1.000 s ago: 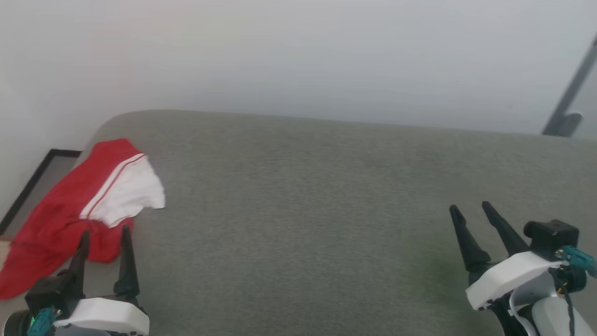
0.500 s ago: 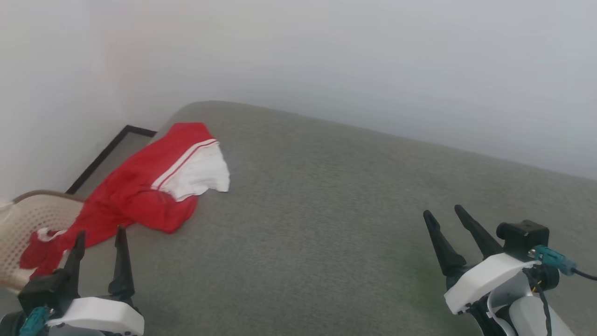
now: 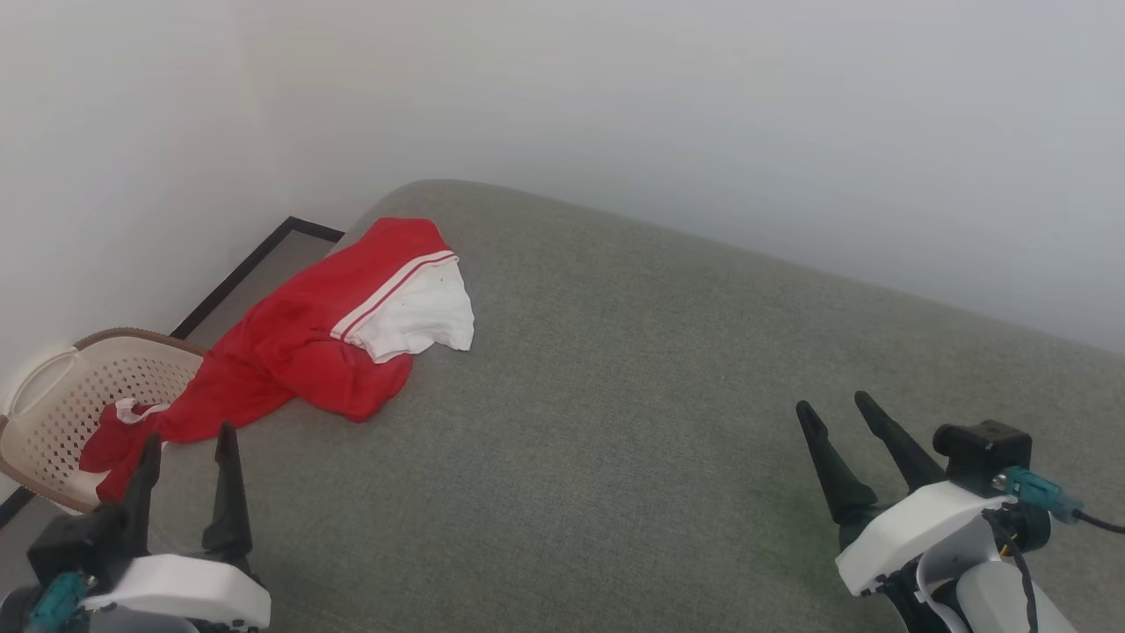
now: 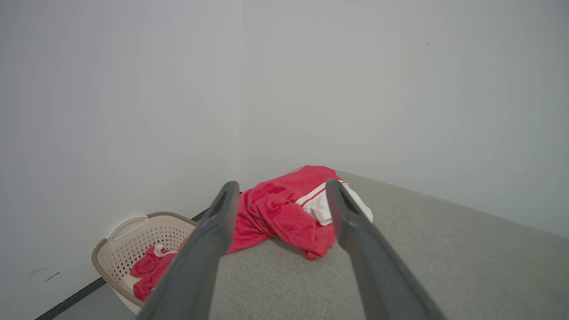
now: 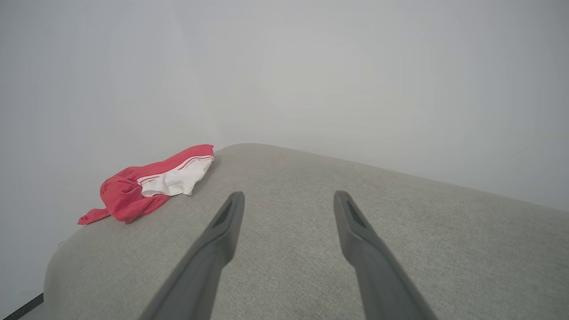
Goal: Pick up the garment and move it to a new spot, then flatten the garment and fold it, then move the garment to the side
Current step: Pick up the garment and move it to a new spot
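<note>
The garment (image 3: 308, 343), a bright-red shirt with a white sleeve panel edged in thin stripes, lies crumpled at the far left end of the grey cushioned surface (image 3: 633, 422); one end trails over the edge into a basket. The garment (image 4: 284, 213) lies ahead of the fingers in the left wrist view, and the garment (image 5: 151, 186) sits far left in the right wrist view. My left gripper (image 3: 186, 438) is open, just short of the trailing end, holding nothing. Far off at the lower right, my right gripper (image 3: 833, 403) hovers open and empty over bare cushion.
A beige perforated basket (image 3: 61, 413) stands on the floor beside the cushion's left end, with red-and-white cloth in it. White walls close in behind and to the left. A dark strip runs along the floor by the wall (image 3: 246, 268).
The head camera has turned left, so the garment and basket appear further right and more of the basket shows. Both grippers have swung along with it and stay open.
</note>
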